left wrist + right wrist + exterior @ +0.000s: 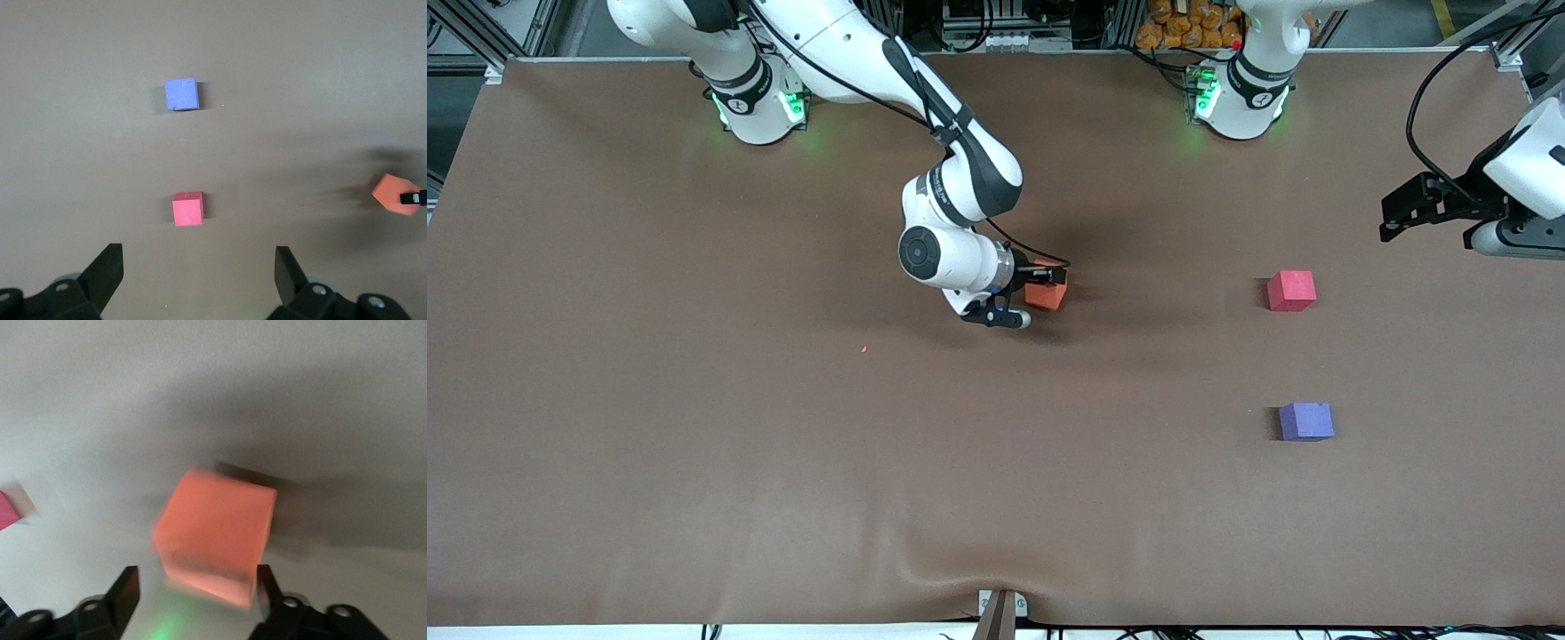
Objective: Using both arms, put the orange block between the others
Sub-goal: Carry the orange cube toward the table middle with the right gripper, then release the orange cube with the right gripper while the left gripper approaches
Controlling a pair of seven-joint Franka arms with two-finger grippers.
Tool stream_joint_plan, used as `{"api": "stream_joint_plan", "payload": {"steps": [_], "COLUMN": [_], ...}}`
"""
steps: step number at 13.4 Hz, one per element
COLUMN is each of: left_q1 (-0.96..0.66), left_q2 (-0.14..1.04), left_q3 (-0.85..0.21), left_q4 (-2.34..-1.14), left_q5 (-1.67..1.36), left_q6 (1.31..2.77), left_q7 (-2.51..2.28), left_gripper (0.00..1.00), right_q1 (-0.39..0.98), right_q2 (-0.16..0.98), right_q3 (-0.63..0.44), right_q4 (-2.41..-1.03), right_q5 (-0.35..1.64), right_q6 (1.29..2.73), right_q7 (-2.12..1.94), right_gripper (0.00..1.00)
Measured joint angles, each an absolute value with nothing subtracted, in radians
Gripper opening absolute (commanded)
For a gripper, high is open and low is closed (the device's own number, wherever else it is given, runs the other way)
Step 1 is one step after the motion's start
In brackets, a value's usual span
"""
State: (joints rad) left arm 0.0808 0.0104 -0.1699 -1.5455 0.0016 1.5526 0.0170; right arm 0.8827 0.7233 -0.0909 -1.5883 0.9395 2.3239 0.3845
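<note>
The orange block [1047,295] is at mid-table, between the fingers of my right gripper [1039,292]. In the right wrist view the orange block [217,537] looks blurred. My right gripper [195,587] stands open around it, with a gap on one side and the other finger close to the block's face. The pinkish-red cube [1291,291] and the purple-blue cube [1306,421] lie toward the left arm's end, the purple-blue one nearer the front camera. My left gripper [1396,218] waits open and empty in the air near them. Its wrist view shows the gripper [198,267], the pinkish-red cube [188,209], the purple-blue cube [181,94] and the orange block [398,195].
A brown mat [694,427] covers the whole table. A tiny orange crumb [864,349] lies toward the right arm's end. A bracket [1000,609] sits at the table's front edge.
</note>
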Motion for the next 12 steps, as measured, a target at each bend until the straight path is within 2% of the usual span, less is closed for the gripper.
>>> {"api": "stream_joint_plan", "payload": {"steps": [4,6,12], "left_q1": [0.071,0.049,0.01], "left_q2": [0.012,0.041,0.116], "left_q3": [-0.248,-0.293,-0.369], "left_q4": [-1.541,-1.543,-1.53], "left_q5": [0.001,-0.002,-0.007], "left_q6": [1.48,1.445,1.397], "left_q7": [0.014,0.012,0.037], "left_gripper": [1.0,1.0,1.0], "right_q1": [0.852,0.802,0.59], "right_q2": [0.722,0.714,0.559], "right_q3": [-0.107,-0.11,-0.115], "right_q4": [-1.563,-1.553,-1.537], "right_q5": [0.937,0.9,0.444], "right_q6": [2.311,2.231,1.871], "right_q7": [0.383,0.373,0.369], "right_gripper": [1.0,1.0,1.0]}}
